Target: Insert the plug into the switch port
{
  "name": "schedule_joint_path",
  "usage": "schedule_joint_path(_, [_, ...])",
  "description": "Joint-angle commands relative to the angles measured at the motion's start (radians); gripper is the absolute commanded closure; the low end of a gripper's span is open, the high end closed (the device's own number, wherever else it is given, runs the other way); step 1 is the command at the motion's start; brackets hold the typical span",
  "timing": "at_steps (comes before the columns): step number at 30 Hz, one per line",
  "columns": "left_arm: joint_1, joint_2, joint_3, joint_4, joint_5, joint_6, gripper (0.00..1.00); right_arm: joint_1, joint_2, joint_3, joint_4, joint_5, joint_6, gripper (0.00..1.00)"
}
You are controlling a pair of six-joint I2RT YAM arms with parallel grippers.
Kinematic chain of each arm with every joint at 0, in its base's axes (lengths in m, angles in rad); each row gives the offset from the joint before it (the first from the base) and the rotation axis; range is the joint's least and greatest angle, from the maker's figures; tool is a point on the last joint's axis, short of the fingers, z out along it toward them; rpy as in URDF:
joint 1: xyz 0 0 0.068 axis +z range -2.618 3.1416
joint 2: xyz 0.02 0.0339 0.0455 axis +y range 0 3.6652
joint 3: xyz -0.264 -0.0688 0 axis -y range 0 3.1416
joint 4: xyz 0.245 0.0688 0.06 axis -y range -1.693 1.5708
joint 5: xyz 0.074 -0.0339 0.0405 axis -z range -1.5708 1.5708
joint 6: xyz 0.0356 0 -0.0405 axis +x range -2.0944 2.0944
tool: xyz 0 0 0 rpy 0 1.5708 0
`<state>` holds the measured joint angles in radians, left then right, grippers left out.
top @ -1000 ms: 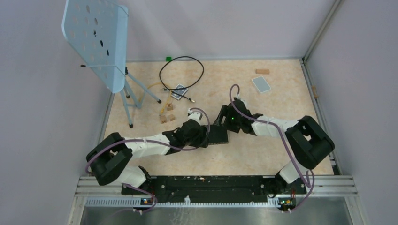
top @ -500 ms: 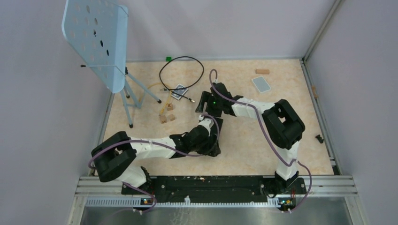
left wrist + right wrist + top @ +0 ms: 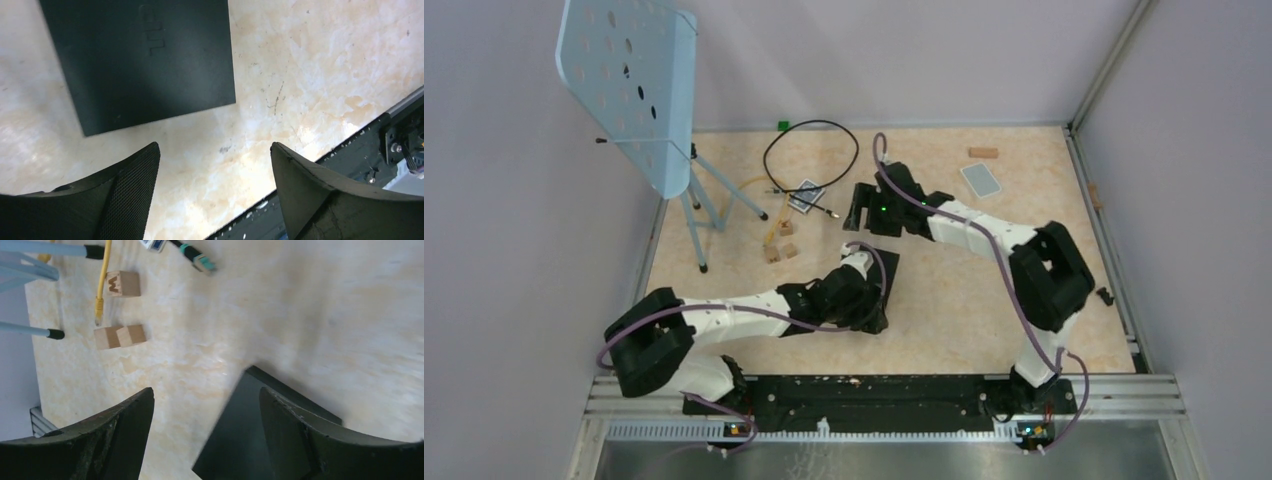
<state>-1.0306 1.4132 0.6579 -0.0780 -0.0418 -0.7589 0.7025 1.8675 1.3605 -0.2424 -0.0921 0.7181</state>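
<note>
Your right hand (image 3: pixel 205 396) has swung off the black box (image 3: pixel 145 60) toward the far left since a second ago. It now hovers with its fingers apart and nothing between them, and a corner of the box shows below it. You see the plug (image 3: pixel 202 262) lying loose on the bench (image 3: pixel 984 300) beyond it, near the wooden blocks (image 3: pixel 120 336). Your left hand (image 3: pixel 215 147) is also spread wide and empty, just beside the box, which lies flat mid-bench. You cannot make out the switch port.
</note>
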Motion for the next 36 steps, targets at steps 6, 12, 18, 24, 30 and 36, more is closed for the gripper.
schedule_joint_path(6, [0.000,-0.286,0.005,-0.218,-0.144,0.039,0.07,-0.087,-0.445,-0.409,-0.017,0.205,0.023,0.24])
schedule_joint_path(12, [0.073,-0.308,0.003,-0.253,-0.180,0.068,0.03,-0.076,-0.601,-0.665,0.092,0.098,0.155,0.24])
schedule_joint_path(18, [0.153,-0.260,-0.037,-0.121,-0.039,0.126,0.03,-0.012,-0.678,-0.805,0.190,0.097,0.254,0.24])
schedule_joint_path(24, [0.183,-0.235,0.008,-0.180,-0.088,0.151,0.05,0.004,-0.606,-0.869,0.312,0.068,0.324,0.24])
schedule_joint_path(30, [0.221,-0.240,0.092,-0.268,-0.138,0.175,0.02,0.003,-0.444,-0.819,0.374,0.053,0.317,0.24])
schedule_joint_path(36, [0.260,-0.234,0.199,-0.354,-0.218,0.210,0.01,-0.018,-0.233,-0.659,0.412,-0.027,0.279,0.25])
